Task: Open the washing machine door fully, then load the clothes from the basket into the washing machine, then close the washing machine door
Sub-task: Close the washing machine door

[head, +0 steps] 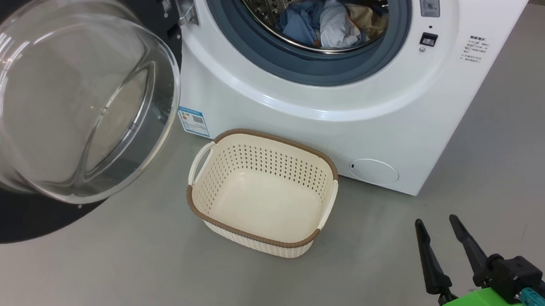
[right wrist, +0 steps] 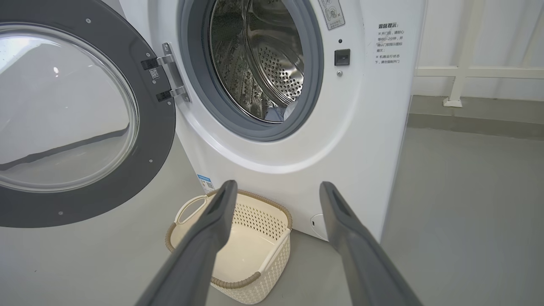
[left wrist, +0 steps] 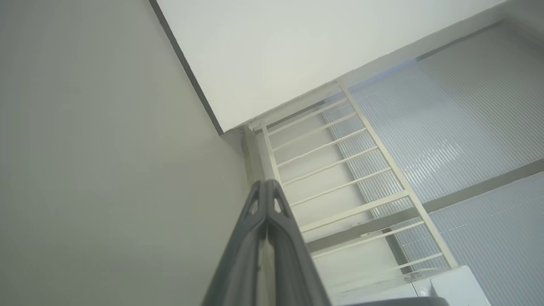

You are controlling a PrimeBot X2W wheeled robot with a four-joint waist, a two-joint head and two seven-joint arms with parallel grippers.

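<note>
The white washing machine [head: 313, 122] [right wrist: 374, 140] stands with its door [head: 70, 95] [right wrist: 72, 114] swung wide open to the left, glass bowl bulging toward me. The clothes [head: 332, 25] [right wrist: 278, 114], blue, white and tan, lie inside the steel drum. The cream basket [head: 262, 190] [right wrist: 238, 250] with a brown rim sits on the floor in front of the machine, with nothing in it. My right gripper [head: 435, 222] [right wrist: 276, 189] hangs open at the lower right, clear of the basket, holding nothing. My left gripper [left wrist: 265, 183] is shut, fingers pressed together, aimed at a wall corner and white railing.
Grey floor [head: 507, 155] stretches to the right of the machine. A white railing [right wrist: 463, 72] [left wrist: 340, 170] runs along the wall behind. The open door takes up the space to the left of the basket.
</note>
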